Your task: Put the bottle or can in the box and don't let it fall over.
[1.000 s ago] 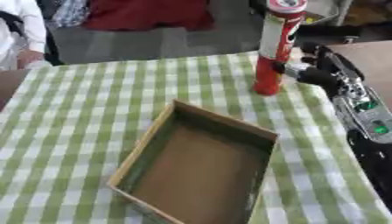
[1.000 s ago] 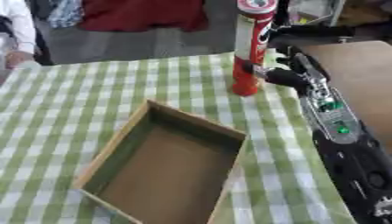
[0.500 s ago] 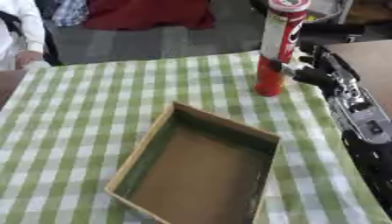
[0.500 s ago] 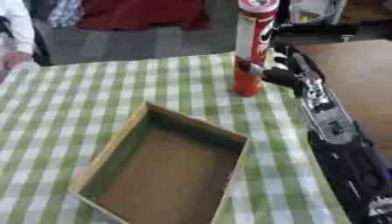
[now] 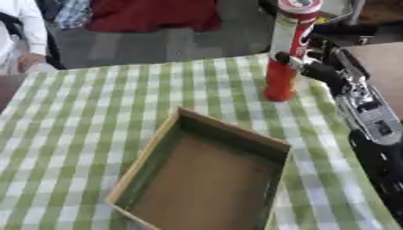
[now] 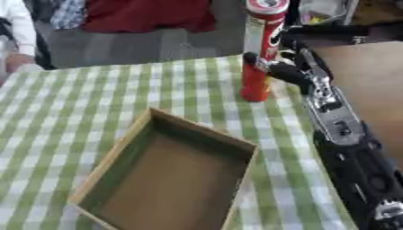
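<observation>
Your right robot hand comes in from the right edge and sits against the tall red can, fingers curled round its mid-body from the right side, so it is pinching the can. The can stands upright on the surface, near the far right part of the green-and-white checked cloth. Its base touches the cloth; it does not look lifted. The can is a tall tube, red at the bottom with a paler band higher up and a red-and-white lid on top.

The box is an open brown cardboard tray, lying askew in the middle to near part of the surface. It sits nearer to you and left of the can, apart from it, not touching. The inside of the box shows only its bare brown floor. Its far corner points toward the far edge of the surface, left of the can.

Your right forearm runs along the right side of the surface, black with silver joints, from the lower right corner up to the can.

Your left robot hand shows in neither view.

Beyond the far edge of the surface you have a grey floor and something red.
</observation>
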### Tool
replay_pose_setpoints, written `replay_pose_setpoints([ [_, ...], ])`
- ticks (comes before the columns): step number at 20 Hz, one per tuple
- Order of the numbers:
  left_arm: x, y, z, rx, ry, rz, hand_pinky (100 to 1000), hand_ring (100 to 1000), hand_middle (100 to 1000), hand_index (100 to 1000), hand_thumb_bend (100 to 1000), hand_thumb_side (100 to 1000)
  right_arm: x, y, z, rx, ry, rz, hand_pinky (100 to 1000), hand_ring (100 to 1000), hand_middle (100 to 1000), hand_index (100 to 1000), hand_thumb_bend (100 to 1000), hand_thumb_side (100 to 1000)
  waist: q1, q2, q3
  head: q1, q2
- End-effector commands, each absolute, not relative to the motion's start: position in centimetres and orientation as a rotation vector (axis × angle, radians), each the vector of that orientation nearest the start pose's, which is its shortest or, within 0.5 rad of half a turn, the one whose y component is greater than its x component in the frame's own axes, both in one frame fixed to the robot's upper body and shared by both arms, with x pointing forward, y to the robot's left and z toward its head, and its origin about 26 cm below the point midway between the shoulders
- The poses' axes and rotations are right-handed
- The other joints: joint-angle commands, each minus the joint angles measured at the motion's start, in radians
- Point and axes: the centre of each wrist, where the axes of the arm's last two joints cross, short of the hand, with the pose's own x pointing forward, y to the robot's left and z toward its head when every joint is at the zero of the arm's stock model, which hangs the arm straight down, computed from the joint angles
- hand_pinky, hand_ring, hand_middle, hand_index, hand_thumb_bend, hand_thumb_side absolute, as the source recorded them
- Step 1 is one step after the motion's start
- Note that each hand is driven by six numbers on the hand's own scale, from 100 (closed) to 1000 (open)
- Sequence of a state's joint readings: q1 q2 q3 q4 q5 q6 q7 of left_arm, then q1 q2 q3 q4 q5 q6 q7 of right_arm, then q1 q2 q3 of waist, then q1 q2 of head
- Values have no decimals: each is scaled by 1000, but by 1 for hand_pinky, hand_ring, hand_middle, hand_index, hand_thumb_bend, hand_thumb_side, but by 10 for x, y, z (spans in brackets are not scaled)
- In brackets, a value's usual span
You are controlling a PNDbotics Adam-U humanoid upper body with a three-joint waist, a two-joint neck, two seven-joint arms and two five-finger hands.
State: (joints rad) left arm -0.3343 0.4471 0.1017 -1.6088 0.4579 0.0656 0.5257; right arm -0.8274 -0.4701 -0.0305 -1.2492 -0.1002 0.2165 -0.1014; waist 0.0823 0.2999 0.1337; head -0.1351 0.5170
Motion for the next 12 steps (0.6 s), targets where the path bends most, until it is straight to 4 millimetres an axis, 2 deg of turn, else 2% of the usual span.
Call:
replay_pose_setpoints([
  [1, 347, 342, 161, 299, -1887, 468, 841, 825, 751, 773, 635, 678, 440, -305, 261, -367, -1914, 157, 926, 966, 963, 963, 750, 336, -3, -12, 4, -1, -18],
  [12, 348, 339, 163, 286, -1894, 469, 840, 825, 751, 771, 632, 680, 449, -300, 272, -374, -1930, 126, 926, 964, 960, 961, 746, 338, -2, 10, 16, -14, -39],
])
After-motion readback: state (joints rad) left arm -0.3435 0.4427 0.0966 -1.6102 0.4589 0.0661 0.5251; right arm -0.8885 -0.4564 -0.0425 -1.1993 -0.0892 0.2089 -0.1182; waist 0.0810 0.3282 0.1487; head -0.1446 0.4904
